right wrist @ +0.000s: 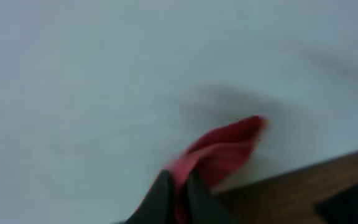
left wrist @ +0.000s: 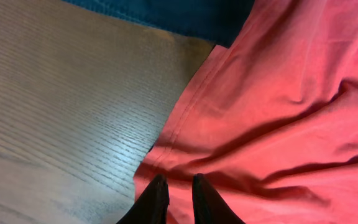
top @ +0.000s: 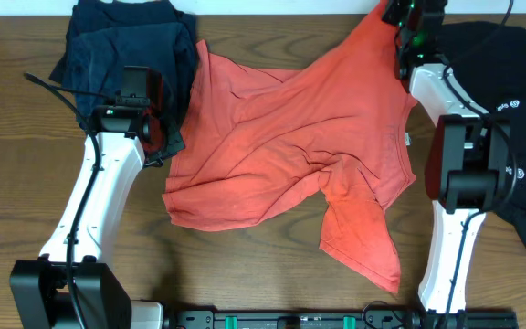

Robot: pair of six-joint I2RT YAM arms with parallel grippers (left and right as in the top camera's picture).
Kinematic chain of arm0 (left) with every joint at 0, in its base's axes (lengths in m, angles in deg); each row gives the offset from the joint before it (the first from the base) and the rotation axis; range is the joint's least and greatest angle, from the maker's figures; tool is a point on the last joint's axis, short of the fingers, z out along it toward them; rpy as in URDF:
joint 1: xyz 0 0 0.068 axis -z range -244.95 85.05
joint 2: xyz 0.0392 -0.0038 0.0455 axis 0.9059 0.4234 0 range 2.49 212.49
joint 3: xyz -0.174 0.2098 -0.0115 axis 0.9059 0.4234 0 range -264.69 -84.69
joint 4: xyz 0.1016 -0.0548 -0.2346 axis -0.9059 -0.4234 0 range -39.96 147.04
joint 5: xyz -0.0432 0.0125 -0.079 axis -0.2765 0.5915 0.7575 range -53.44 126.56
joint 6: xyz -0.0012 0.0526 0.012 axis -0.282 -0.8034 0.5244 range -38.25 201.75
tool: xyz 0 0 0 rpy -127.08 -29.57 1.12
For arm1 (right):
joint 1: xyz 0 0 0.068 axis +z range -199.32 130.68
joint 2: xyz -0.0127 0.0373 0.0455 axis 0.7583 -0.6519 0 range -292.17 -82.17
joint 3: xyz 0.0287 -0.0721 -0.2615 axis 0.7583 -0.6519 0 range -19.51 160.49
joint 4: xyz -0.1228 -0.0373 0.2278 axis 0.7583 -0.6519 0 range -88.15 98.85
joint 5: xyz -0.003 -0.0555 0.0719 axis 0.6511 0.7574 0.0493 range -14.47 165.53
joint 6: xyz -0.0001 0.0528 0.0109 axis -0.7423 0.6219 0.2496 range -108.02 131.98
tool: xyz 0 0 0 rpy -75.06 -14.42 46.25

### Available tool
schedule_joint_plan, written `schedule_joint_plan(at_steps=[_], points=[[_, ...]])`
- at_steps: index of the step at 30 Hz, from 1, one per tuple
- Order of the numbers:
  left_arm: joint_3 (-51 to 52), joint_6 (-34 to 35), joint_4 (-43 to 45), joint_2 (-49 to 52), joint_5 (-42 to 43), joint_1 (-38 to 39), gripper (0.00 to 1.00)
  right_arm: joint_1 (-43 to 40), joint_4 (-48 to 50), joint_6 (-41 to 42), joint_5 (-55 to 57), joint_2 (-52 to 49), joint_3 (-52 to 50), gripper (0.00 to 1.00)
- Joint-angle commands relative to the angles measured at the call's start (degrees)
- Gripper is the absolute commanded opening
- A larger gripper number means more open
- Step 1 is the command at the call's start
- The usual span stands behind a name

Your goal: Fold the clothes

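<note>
A red T-shirt (top: 290, 137) lies crumpled and partly spread across the middle of the wooden table. My left gripper (top: 158, 137) is at the shirt's left edge. In the left wrist view its fingers (left wrist: 179, 182) are nearly closed, hovering over the shirt (left wrist: 291, 93) just inside its hem. My right gripper (top: 400, 23) is at the far edge of the table, shut on a corner of the shirt and holding it up. In the blurred right wrist view a tuft of the red shirt (right wrist: 229, 146) sticks out past the closed fingers (right wrist: 178, 180).
A pile of dark navy clothes (top: 126, 41) lies at the back left, touching the shirt; it also shows in the left wrist view (left wrist: 185, 15). A black garment (top: 519, 82) lies at the right under the right arm. Bare wood (top: 26, 183) shows at the left and front.
</note>
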Motion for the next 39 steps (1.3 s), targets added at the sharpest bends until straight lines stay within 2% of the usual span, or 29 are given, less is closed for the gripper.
schedule_joint_plan(at_steps=[1,2,4,5,7,9,16,22,24,27,28,32,39], points=[[-0.1,0.5,0.5,0.6,-0.5,-0.2,0.17,-1.4,0.2,0.4,1.1,-3.2,3.7,0.14],[-0.1,0.5,0.7,0.6,-0.5,-0.2,0.17,-1.6,-0.1,0.3,-0.2,-3.4,4.6,0.25],[-0.1,0.6,0.9,0.6,-0.4,-0.2,0.17,-2.1,-1.5,-1.2,-3.4,-3.4,6.2,0.63],[-0.1,0.5,0.9,0.6,-0.4,-0.2,0.17,-2.4,-3.3,-2.4,-5.7,-3.1,7.6,0.99],[-0.1,0.5,0.9,0.6,-0.4,-0.2,0.17,-3.1,-10.0,-5.0,-10.6,-2.6,11.5,0.99],[-0.1,0.5,0.9,0.6,-0.4,-0.2,0.17,-4.0,-20.7,-6.9,-15.2,-1.9,16.6,0.99],[-0.1,0.5,0.9,0.6,-0.5,-0.2,0.17,-6.9,-64.9,-14.0,-24.1,2.1,31.5,0.99],[-0.1,0.5,0.9,0.6,-0.5,-0.2,0.17,-9.2,-92.0,-19.1,-23.8,4.3,32.5,0.99],[-0.1,0.5,0.9,0.6,-0.5,-0.2,0.17,-9.9,-97.5,-20.9,-23.8,4.1,31.2,0.95],[-0.1,0.5,0.9,0.6,-0.5,-0.2,0.17,-10.4,-100.3,-21.9,-22.3,4.1,27.5,0.93],[-0.1,0.5,1.0,0.6,-0.5,-0.2,0.21,-10.7,-100.3,-21.4,-21.1,4.1,26.1,0.93],[-0.1,0.5,2.3,0.7,-0.5,-0.2,0.22,-11.7,-99.2,-20.9,-21.1,4.1,18.8,0.91],[-0.1,0.5,3.9,0.7,-0.5,-0.2,0.27,-11.2,-93.8,-21.1,-20.5,4.1,7.6,0.72]])
